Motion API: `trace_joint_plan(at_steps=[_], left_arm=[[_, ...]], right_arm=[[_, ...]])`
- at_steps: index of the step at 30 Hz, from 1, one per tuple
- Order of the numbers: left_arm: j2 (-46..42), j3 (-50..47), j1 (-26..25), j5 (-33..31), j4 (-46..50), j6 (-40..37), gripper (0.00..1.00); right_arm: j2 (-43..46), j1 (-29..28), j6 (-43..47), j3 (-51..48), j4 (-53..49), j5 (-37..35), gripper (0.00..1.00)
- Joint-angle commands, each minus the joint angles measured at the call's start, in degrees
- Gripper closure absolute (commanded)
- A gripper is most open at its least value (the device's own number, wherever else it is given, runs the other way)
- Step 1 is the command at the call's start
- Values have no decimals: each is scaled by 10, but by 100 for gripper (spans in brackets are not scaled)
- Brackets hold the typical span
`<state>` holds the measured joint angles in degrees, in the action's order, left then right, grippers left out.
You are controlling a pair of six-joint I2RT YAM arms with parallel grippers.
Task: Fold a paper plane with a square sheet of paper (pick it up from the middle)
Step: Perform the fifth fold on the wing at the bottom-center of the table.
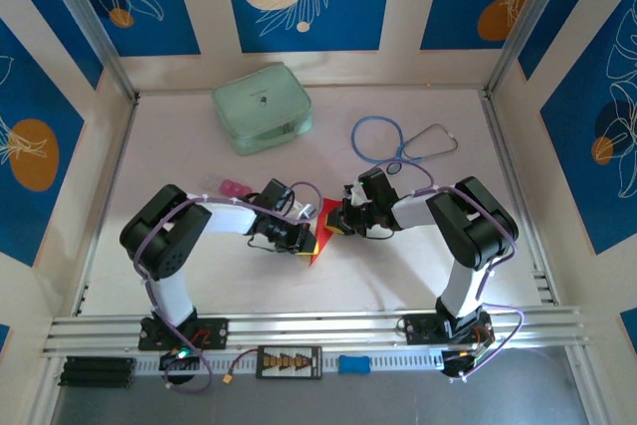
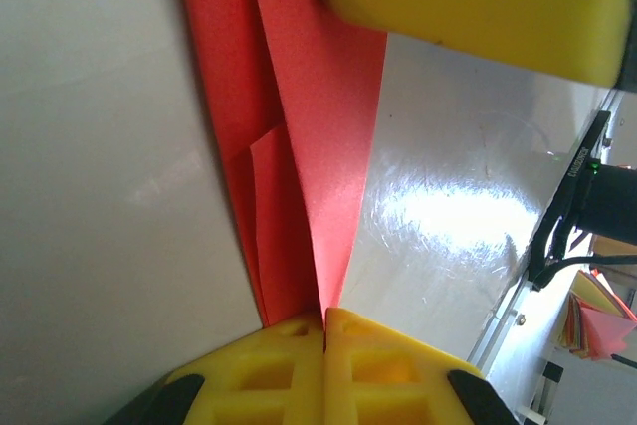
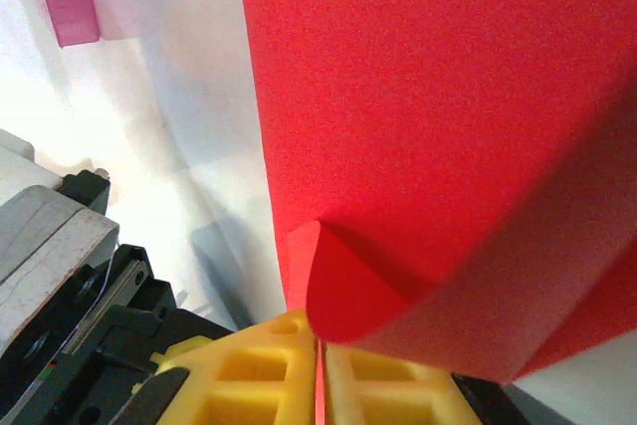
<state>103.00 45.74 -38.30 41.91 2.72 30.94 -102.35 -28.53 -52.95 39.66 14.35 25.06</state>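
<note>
Worktop [image 1: 179, 146] surroundings: green case [image 1: 262, 106] at 11 o'clock from the sheet [image 1: 325, 246], stethoscope [image 1: 403, 141] at 1 o'clock, pink object [image 1: 234, 188] at 10 o'clock, all apart from it. The creased sheet is mid-worktop. Left end effector [image 2: 324, 318], pressed together, pinches its 9 o'clock edge. Right end effector [image 3: 320, 350] likewise pinches a curled edge from 3 o'clock.

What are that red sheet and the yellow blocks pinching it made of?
The red sheet looks like thin matte paper: it holds sharp creases and curls softly at one edge. The left tool's yellow pads look like moulded plastic or firm rubber, matte, with square hollows; which one, the look leaves open.
</note>
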Motion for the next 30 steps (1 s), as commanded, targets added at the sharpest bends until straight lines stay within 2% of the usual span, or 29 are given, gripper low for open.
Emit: trace_joint_plan(at_steps=[1,4,7,14,16,26,30], left_arm=[[-1,-26,-8,-12,75,-14,100],[1,-29,-8,-12,70,-12,97],[4,-29,-8,-13,66,-12,100],[12,-38,-7,-13,43,-2,100],[15,-38,-7,-16,44,-1,97],[15,-44,-8,-22,36,7,100],[16,-54,-8,-24,21,15,92]], right_arm=[[-35,0,-6,-20,-68,-78,88],[-34,0,-5,-20,-69,-79,88],[-34,0,-4,-17,-74,-82,88],[-30,1,-2,-17,-76,-82,88],[-31,1,-2,-14,-77,-80,88],[-24,3,11,0,-106,-86,88],[-33,5,17,6,-103,-72,88]])
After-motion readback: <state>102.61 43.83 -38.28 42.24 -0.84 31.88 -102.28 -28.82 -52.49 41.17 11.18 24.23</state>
